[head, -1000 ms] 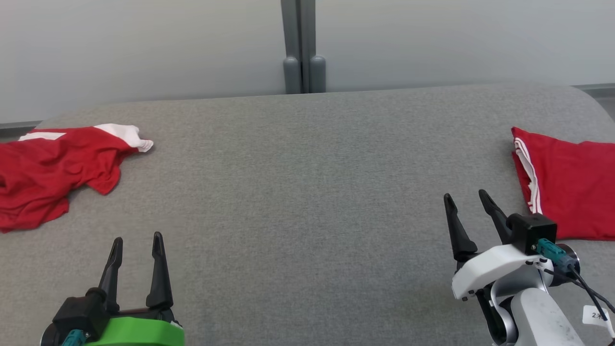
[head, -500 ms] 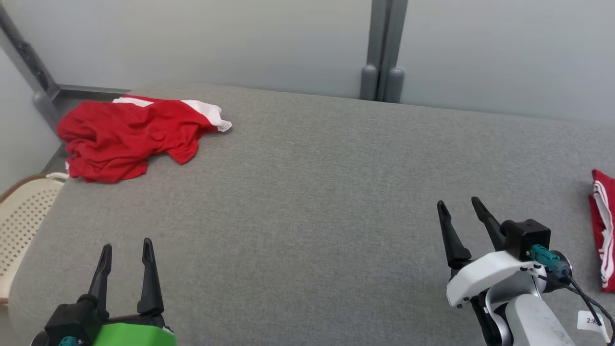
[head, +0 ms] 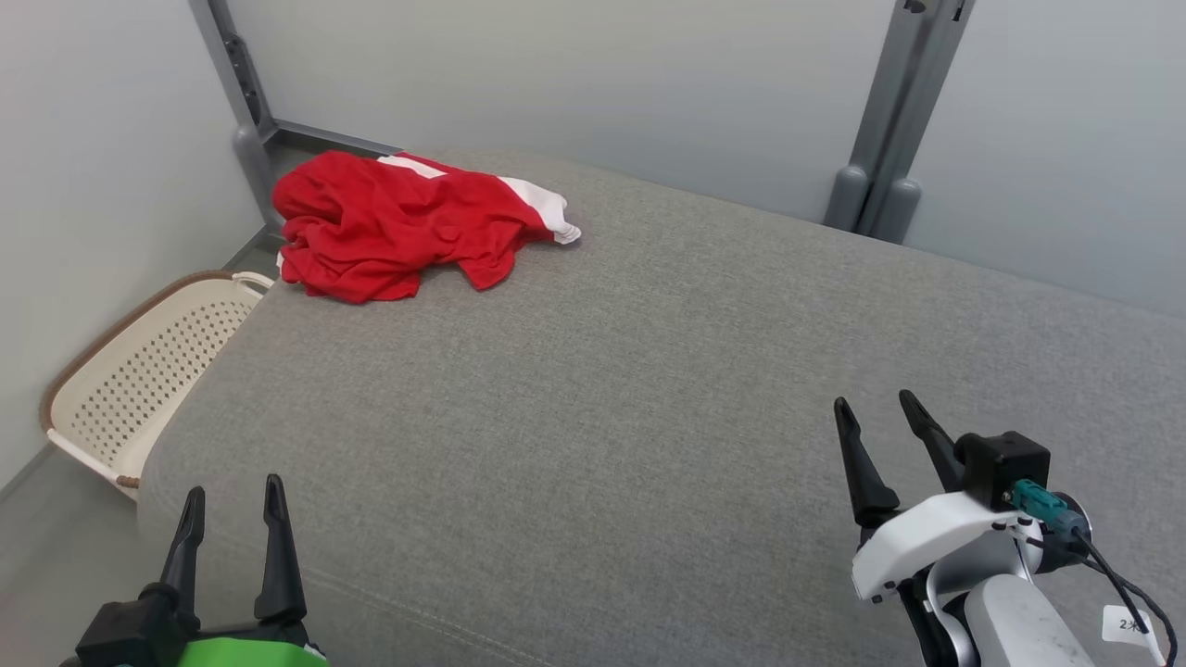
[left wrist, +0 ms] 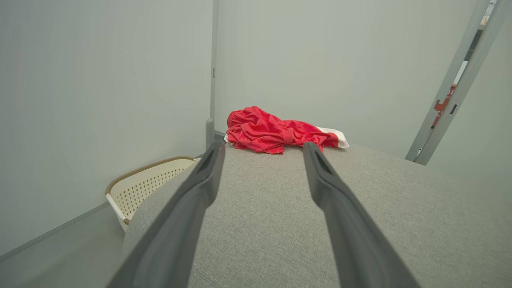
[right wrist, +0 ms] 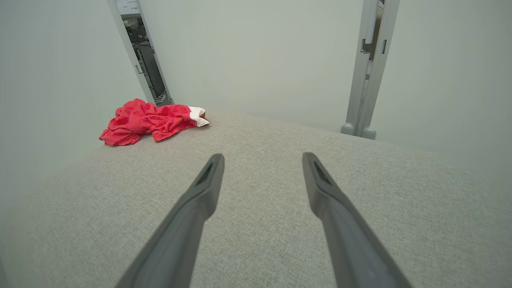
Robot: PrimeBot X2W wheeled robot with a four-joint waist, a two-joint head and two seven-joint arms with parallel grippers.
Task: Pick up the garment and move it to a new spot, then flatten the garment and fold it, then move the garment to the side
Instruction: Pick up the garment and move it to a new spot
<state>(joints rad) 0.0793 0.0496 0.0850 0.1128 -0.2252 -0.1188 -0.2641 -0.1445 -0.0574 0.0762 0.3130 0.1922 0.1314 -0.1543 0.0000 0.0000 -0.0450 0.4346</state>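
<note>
The red garment point(head: 398, 227) lay bunched on the gray worktop point(head: 602, 389), near the white basket point(head: 139, 371). The left gripper point(head: 233, 485) and right gripper point(head: 871, 398) had jaws spread wide.

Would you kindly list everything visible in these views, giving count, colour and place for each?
garment: one, red with white trim, crumpled at the far left corner of the padded surface
padded surface: one, grey fabric, spanning the middle of the head view
basket: one, cream with brown rim, perforated, on the floor off the surface's left edge
corner post: one, grey, behind the garment
double post: one, grey, beyond the surface's far edge, to the right
wall panels: pale grey, behind and to the left
left end effector: one, dark fingers on green mount, open, empty, lower left
right end effector: one, dark fingers on white housing, open, empty, lower right
</note>
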